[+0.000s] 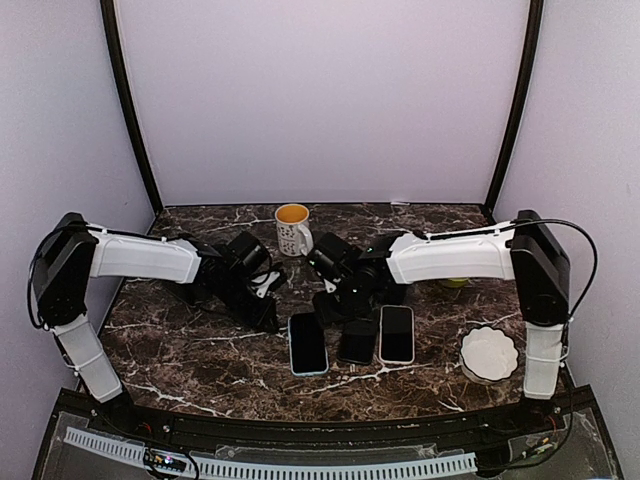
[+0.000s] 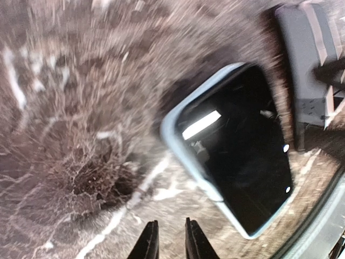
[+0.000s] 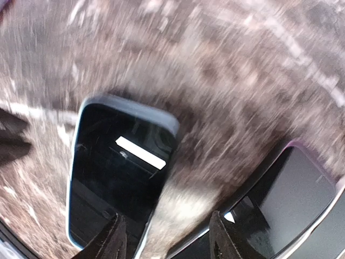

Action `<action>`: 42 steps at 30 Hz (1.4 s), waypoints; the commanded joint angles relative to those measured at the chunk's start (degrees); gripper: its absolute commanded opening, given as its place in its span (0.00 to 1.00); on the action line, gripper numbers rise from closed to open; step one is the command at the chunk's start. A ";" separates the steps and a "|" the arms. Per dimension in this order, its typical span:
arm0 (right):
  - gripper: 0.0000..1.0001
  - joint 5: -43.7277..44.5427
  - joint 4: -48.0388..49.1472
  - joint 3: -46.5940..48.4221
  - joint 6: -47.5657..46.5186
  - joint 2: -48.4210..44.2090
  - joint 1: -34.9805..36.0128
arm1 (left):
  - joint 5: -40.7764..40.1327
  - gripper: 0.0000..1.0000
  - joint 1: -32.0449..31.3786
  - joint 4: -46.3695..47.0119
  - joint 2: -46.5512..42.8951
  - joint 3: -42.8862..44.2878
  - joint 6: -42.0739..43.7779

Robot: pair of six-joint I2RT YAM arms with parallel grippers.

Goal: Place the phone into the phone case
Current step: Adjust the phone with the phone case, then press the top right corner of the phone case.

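Dark brown marble tabletop [image 1: 200, 350] veined in white, glossy enough to catch pale glints. Closed in by plain lavender-white walls [image 1: 320, 90] at back and both sides, like a booth. Two black poles [image 1: 130, 120] leaning up from the rear corners of the table. Along the near edge, a black frame with a white perforated strip [image 1: 300, 465]. Soft, even light throughout, with faint shadows only.

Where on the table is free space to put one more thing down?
Free: the left front, between the left arm and the blue phone; also the back right, beyond the right arm. Crowded: the centre, around the three phones and the mug; the bowl fills the right front.
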 commanded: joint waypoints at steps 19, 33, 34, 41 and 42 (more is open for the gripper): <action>0.18 -17.57 19.58 -8.52 -6.11 3.07 -3.91 | 3.52 0.19 0.27 -2.14 11.92 3.91 1.65; 0.06 -13.21 10.63 -0.95 -9.63 10.68 0.09 | 3.20 0.19 1.42 -2.01 11.58 3.71 1.57; 0.06 -12.05 8.24 -0.10 -9.42 11.68 0.15 | 2.98 0.19 1.55 -2.02 11.51 3.63 1.59; 0.05 -5.29 -1.01 2.95 -10.08 14.03 2.06 | 3.68 0.19 1.72 -2.50 11.18 3.62 1.82; 0.04 -5.14 -1.49 2.63 -9.88 13.82 2.21 | 3.41 0.19 1.75 -2.55 10.96 3.58 1.85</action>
